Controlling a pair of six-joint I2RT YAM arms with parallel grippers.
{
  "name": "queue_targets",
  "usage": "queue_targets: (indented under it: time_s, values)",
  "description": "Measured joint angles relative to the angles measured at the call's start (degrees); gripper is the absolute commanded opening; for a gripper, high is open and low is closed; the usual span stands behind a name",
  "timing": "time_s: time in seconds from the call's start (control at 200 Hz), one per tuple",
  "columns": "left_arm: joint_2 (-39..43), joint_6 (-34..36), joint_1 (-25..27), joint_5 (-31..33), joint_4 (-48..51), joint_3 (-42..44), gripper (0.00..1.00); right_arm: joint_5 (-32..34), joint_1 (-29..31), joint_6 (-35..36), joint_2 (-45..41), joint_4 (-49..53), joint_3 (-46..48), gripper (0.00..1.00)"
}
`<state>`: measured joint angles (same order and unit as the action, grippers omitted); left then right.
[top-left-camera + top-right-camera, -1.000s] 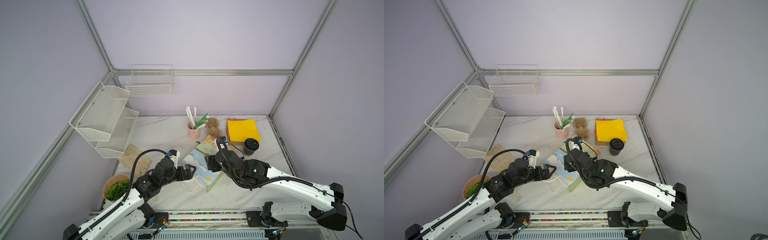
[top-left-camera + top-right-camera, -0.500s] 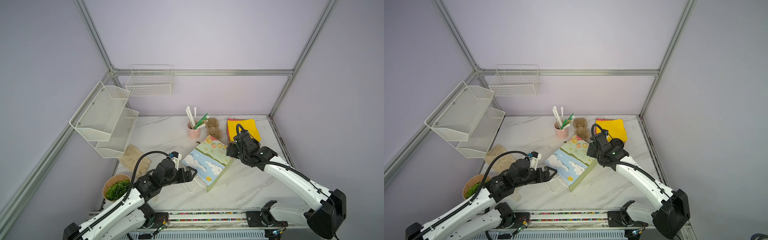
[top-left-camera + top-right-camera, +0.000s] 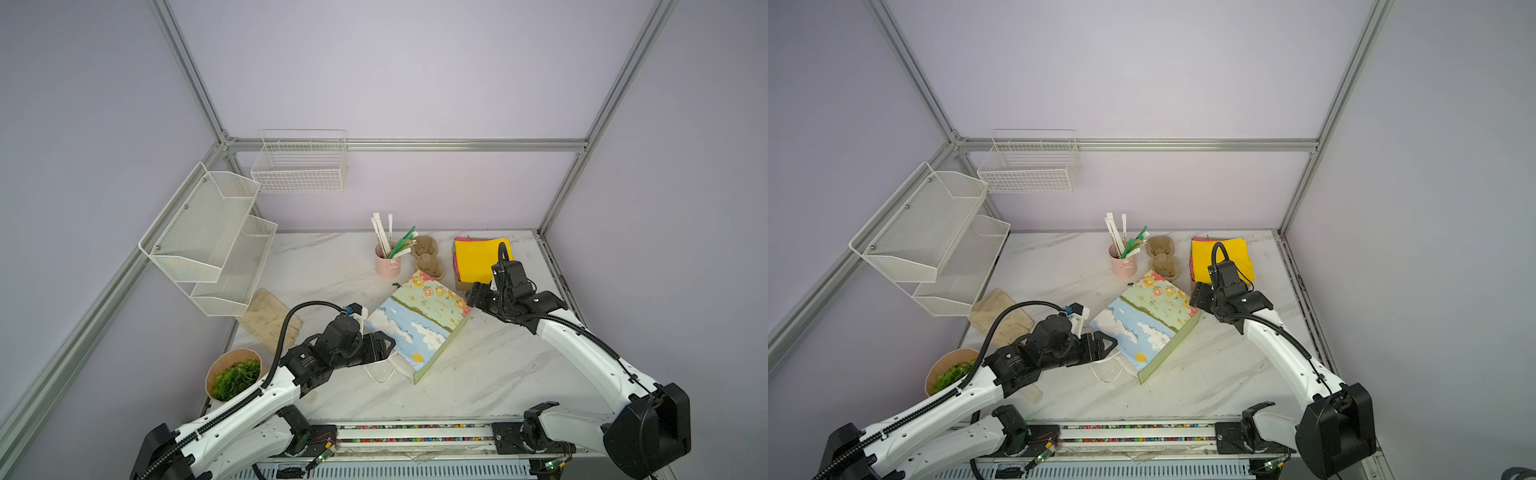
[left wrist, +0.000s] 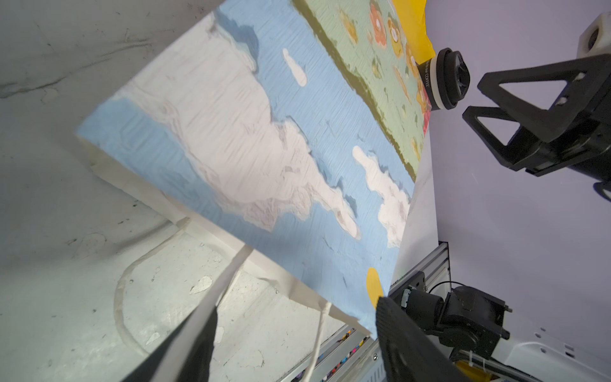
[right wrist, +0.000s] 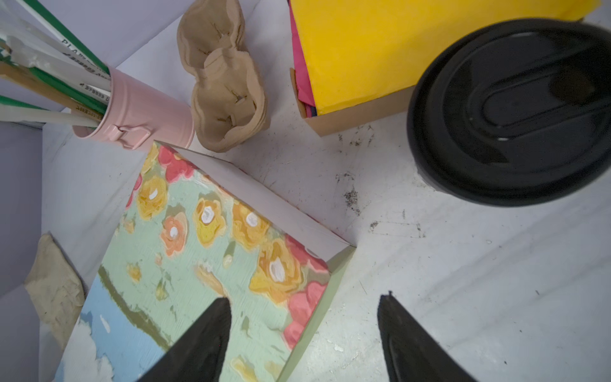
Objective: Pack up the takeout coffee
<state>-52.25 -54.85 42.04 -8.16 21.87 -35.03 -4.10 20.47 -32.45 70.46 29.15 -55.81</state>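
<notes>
The takeout coffee (image 5: 515, 109), a black cup under a black sip lid, stands upright on the marble just beyond my right gripper (image 5: 304, 330). That gripper is open and hangs over the far corner of a painted paper bag (image 3: 419, 324) lying on its side. In both top views the right gripper (image 3: 1200, 297) and its wrist hide the cup. The left wrist view shows the coffee (image 4: 446, 79) past the bag, with the right gripper (image 4: 472, 99) beside it. My left gripper (image 3: 388, 347) is open at the bag's mouth, and the bag's rim and a white handle (image 4: 228, 274) lie between its fingers.
At the back stand a pink cup (image 3: 387, 266) of straws, brown cup carriers (image 3: 428, 257) and a box of yellow napkins (image 3: 478, 259). A bowl of greens (image 3: 235, 376) and a beige cloth (image 3: 270, 318) lie front left, under the white mesh shelves (image 3: 208, 237).
My right arm has drawn back from over the middle of the bag to its far right corner, and now covers the cup from above. The left jaws have narrowed somewhat.
</notes>
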Motion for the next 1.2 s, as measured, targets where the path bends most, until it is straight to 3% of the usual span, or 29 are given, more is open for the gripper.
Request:
queue_targets:
  time_s: [0.23, 0.465, 0.785, 1.12, 1.2]
  values:
    - [-0.15, -2.71, 0.52, 3.74, -1.51, 0.0, 0.76, -5.75, -1.97, -0.39, -0.09, -5.6, 4.13, 0.74]
    - [-1.46, -5.25, 1.88, 7.13, -4.31, 0.04, 0.67, -8.04, -3.19, -0.55, -1.66, -9.31, 4.96, 0.74]
    - [-5.01, -7.13, 3.41, 9.66, -6.19, 0.04, 0.46, -11.26, -4.11, -0.74, -2.25, -13.07, 8.26, 0.74]
    - [-1.49, -7.54, 3.52, 13.4, -6.49, 0.04, 0.25, -12.7, -4.48, -0.72, -2.43, -14.47, 9.03, 0.74]
    - [-1.53, -7.67, 3.52, 14.01, -6.51, 0.04, 0.16, -12.68, -4.66, -0.72, -2.43, -14.51, 9.11, 0.74]
